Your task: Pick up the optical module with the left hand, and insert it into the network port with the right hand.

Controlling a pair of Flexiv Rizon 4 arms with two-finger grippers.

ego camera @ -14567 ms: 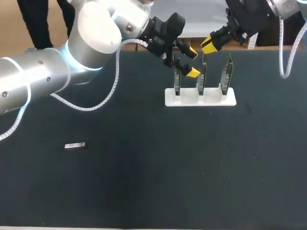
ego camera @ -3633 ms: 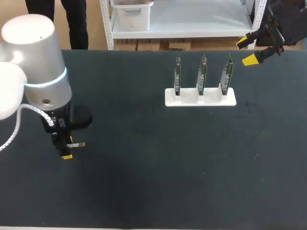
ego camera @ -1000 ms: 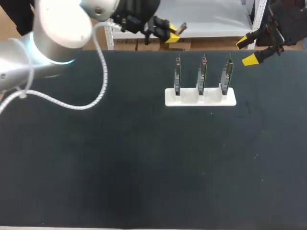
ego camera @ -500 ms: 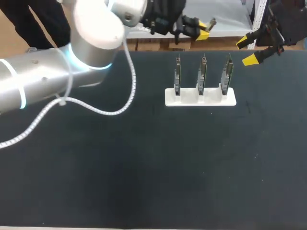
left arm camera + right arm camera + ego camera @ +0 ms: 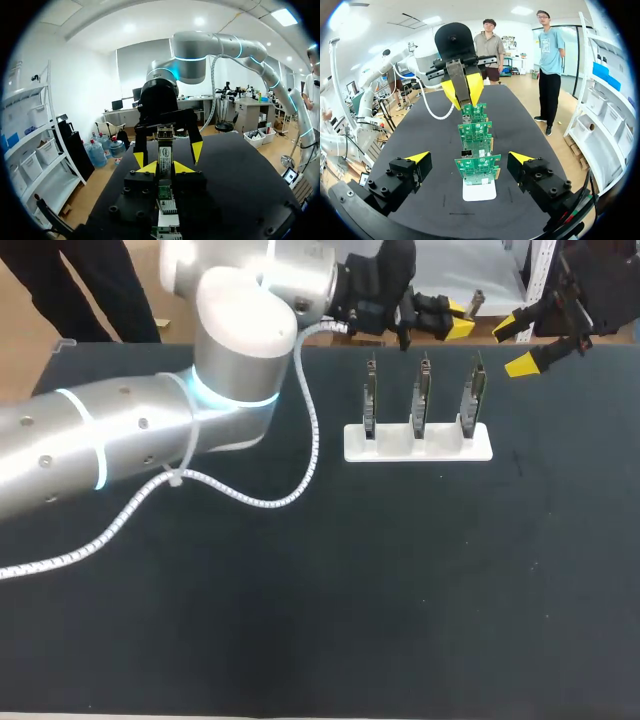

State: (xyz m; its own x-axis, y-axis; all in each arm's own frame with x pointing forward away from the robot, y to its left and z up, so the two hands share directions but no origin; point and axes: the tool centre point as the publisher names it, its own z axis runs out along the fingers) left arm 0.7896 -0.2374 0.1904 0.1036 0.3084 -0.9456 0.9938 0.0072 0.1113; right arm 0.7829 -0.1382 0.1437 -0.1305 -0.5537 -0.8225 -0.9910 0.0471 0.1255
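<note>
A white rack (image 5: pixel 418 443) stands on the black table (image 5: pixel 300 620), right of centre in the upper part of the head view. In its slots stand three green circuit boards (image 5: pixel 476 169), upright, in a row and apart from one another. The silver metal block near the top of each board is the network port.

The left gripper (image 5: pixel 455 320) is at the top of the head view, just above and behind the middle board. Its yellow tips are pinched narrowly on the optical module (image 5: pixel 476 302), a slim metal bar whose end pokes out past them. In the left wrist view the module shows along nearly its whole length between the fingertips.

The right gripper (image 5: pixel 515 345) hangs in the upper right of the head view, beyond the rack's right end, fingers spread wide with nothing between them. In its own wrist view the boards line up ahead of it, each one partly hiding the one behind. The right arm is cut off at the frame's corner, and the left arm (image 5: pixel 120 440) at the left edge.
</note>
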